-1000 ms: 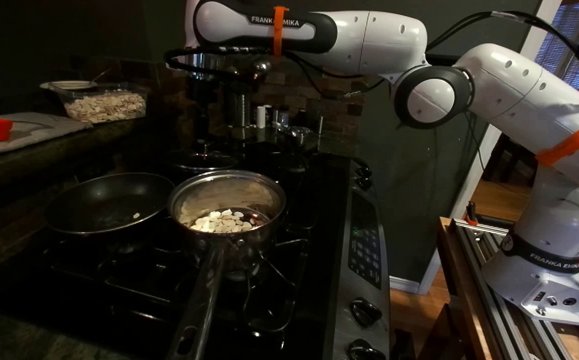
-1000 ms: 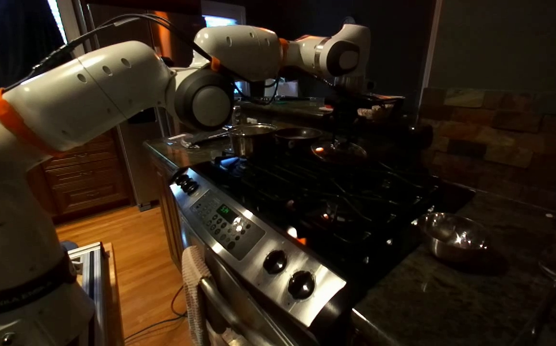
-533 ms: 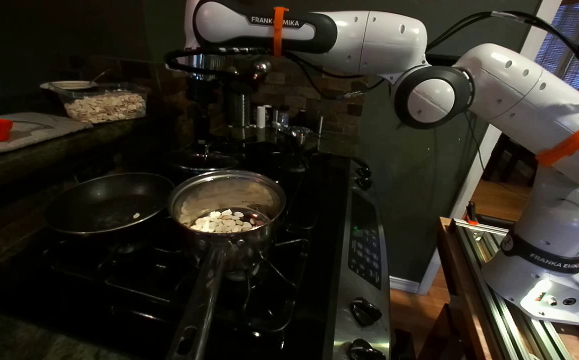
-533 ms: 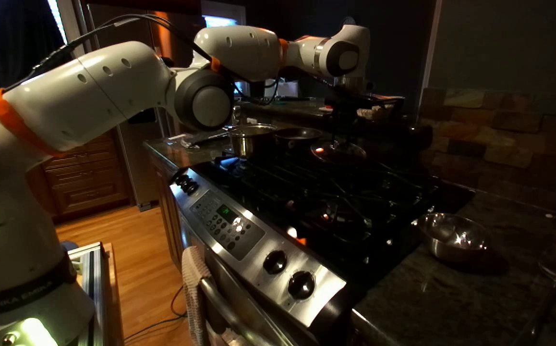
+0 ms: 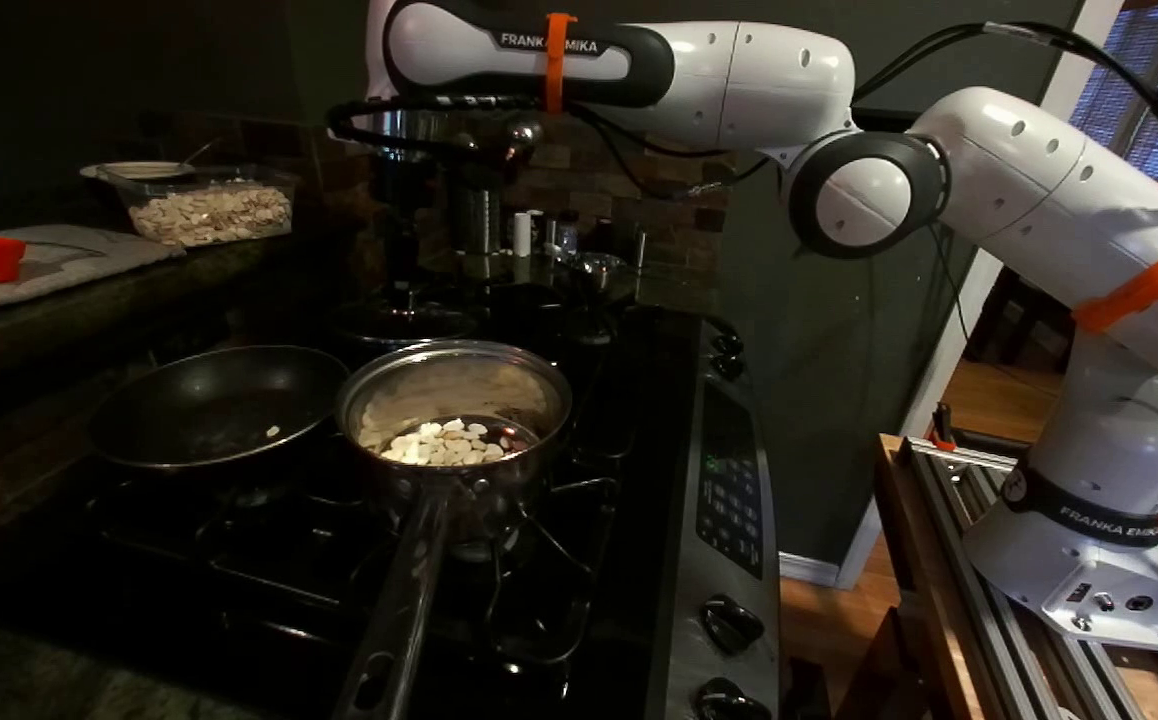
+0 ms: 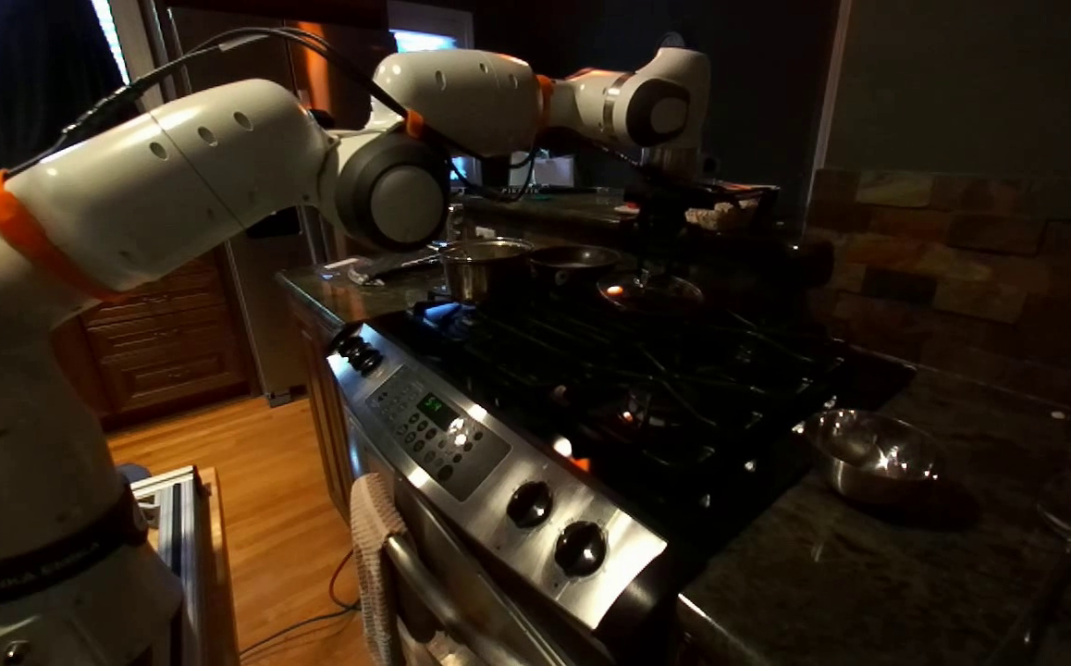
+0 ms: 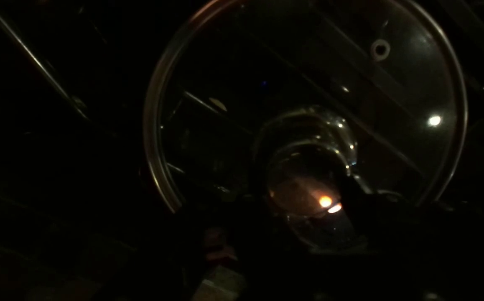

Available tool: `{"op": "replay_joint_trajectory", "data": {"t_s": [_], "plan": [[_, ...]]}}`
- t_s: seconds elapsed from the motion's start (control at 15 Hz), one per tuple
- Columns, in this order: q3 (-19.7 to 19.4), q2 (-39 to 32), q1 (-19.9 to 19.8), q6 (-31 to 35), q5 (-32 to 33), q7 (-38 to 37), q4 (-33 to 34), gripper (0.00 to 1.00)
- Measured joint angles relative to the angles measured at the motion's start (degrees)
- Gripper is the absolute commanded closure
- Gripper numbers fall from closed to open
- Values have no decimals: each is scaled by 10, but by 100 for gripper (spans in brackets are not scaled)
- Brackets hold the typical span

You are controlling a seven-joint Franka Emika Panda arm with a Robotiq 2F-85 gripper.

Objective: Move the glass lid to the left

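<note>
Standing at the upper left of an exterior view, a clear tub [image 5: 269,180] held a heap of pale slices [image 5: 214,213]. Below it a black frying pan [image 5: 189,410] sat on the stove [image 5: 629,580], one pale bit [image 5: 273,431] inside it. Next to the right and farther from the camera came the glass lid [image 7: 300,83], roughly level over the far part of the stove. The hand [image 7: 306,190] hung straight above it, and the wrist view showed its two dark fingers set against either side of the round knob [image 7: 302,179], pinching it. Whether the lid touched anything below was too dark to tell. Right of the frying pan, and nearer, stood a steel saucepan [image 5: 524,480] with more pale slices [image 5: 444,445] in it and a long handle [image 5: 409,600] pointing toward the camera. Farther right were the control panel [image 5: 729,480] and dials [image 5: 732,625], then the white arm [image 5: 784,85], which reached in from its base [image 5: 1089,585] at the far right. In an exterior view, a towel [image 6: 376,555] hung below the control panel, the lid showed just right of the frying pan, and a metal bowl [image 6: 873,481] stood on the tabletop [image 6: 822,573] at the right.
</note>
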State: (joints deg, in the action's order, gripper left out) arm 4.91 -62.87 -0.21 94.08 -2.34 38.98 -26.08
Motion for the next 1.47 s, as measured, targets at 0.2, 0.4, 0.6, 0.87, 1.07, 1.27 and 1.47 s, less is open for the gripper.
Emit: {"op": "replay_joint_trajectory", "data": {"t_s": [0.2, 0.4, 0.6, 0.87, 1.07, 1.27, 1.47], "plan": [[0, 0, 1, -1, 0, 2, 0, 32], [0, -1, 3, -1, 0, 4, 0, 15], [0, -1, 5, -1, 0, 4, 0, 4], [-6, 9, 3, -24, 5, -23, 2, 0], [-24, 33, -4, -90, 18, -89, 2, 1], [-32, 69, -19, -165, 19, -159, 2, 0], [-31, 109, -34, -239, 8, -236, 3, 0]]}}
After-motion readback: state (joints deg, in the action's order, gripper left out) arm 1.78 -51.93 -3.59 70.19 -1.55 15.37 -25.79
